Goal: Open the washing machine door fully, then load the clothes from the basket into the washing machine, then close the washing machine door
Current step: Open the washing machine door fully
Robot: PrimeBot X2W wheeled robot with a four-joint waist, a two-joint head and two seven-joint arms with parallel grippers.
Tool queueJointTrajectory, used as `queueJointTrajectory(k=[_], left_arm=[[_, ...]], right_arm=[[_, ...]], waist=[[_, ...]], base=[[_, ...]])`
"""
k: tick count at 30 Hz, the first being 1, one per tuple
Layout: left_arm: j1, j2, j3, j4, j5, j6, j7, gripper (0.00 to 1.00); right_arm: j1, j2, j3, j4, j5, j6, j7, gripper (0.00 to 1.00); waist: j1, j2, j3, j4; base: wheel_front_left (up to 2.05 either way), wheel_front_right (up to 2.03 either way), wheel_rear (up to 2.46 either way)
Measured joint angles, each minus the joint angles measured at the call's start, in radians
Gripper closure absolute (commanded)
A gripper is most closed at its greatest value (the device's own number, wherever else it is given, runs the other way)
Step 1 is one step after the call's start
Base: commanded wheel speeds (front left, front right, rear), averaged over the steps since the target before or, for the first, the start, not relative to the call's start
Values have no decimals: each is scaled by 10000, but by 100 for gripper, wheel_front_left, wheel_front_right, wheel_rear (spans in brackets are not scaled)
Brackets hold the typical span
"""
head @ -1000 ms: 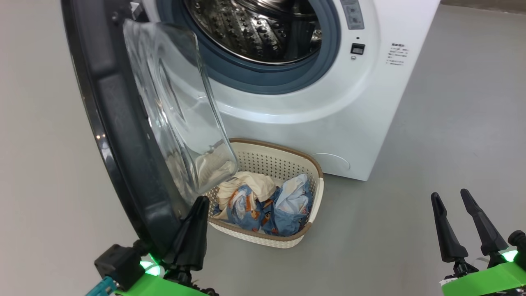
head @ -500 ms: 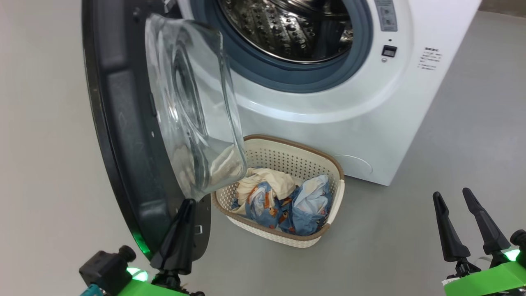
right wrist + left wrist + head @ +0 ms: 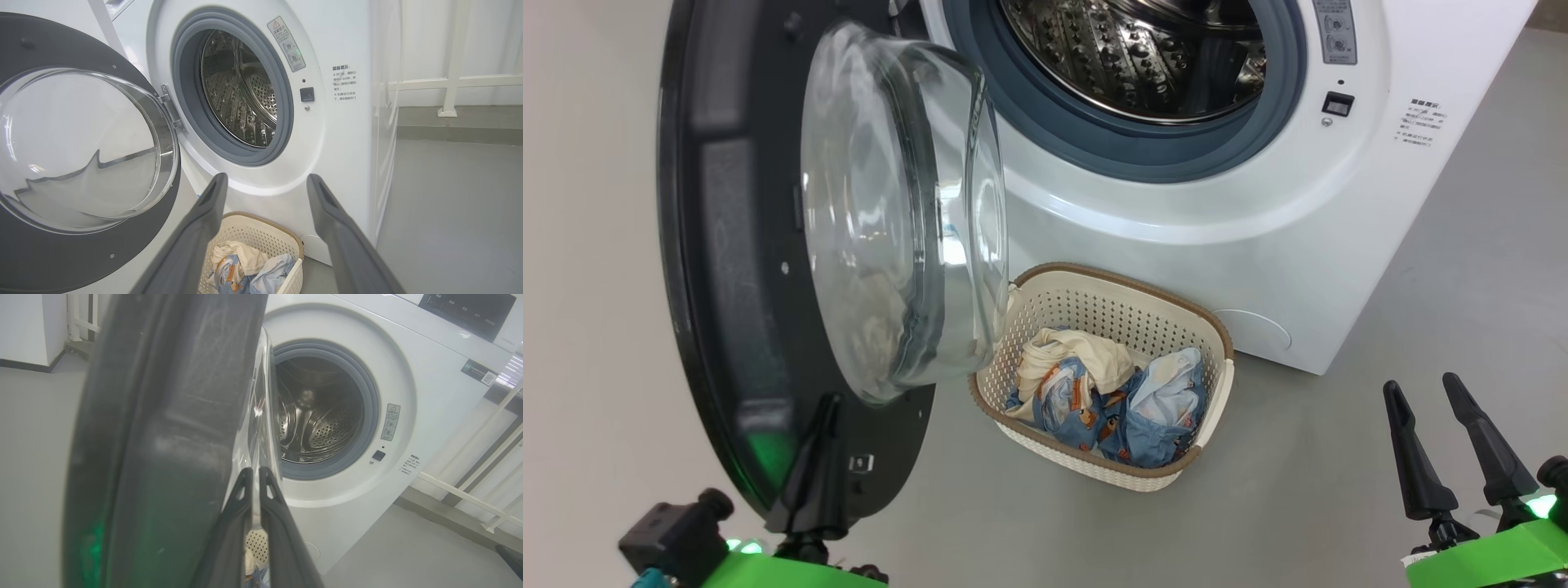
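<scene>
The washing machine door [image 3: 727, 269] stands swung out to the left, its glass bowl [image 3: 898, 212] facing the white washing machine [image 3: 1225, 261]. The steel drum [image 3: 1143, 57] is open to view. My left gripper [image 3: 831, 404] is shut with nothing between its fingers, and its tips lie against the door's dark inner rim just below the bowl. In the left wrist view, that left gripper [image 3: 255, 471] points along the door [image 3: 163, 437]. The basket [image 3: 1111, 282] sits on the floor before the machine, holding the clothes [image 3: 1111, 396]. My right gripper [image 3: 1419, 384] is open at the lower right, apart from everything. In the right wrist view, the right gripper [image 3: 266, 179] aims over the basket [image 3: 261, 228].
Grey floor [image 3: 1298, 490] stretches to the right of the basket and in front of my right gripper. A white railing [image 3: 449, 81] runs behind the machine's right side. The door overhangs the basket's left end.
The head camera has shifted. Relative to the machine, the door has swung wider open to the left, and my shut left gripper has gone left with it. The right gripper has moved a little to the left too.
</scene>
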Motion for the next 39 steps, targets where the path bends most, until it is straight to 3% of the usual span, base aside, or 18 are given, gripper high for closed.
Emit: queueJointTrajectory(k=[12,20,39], left_arm=[[147,397,863,15,-88,337,-109,100],[25,754,1383,499,-161,334,-211,100],[-1280,1528,2487,2907,-370,-81,-721,100]], right_arm=[[1,-54,2,-13,0,0,0,0],[0,-98,0,-12,0,0,0,0],[-7,-408,8,-13,2,0,0,0]], waist=[[0,0,65,121],[0,0,83,142],[0,0,381,116]], base=[[0,0,0],[0,0,0],[0,0,0]])
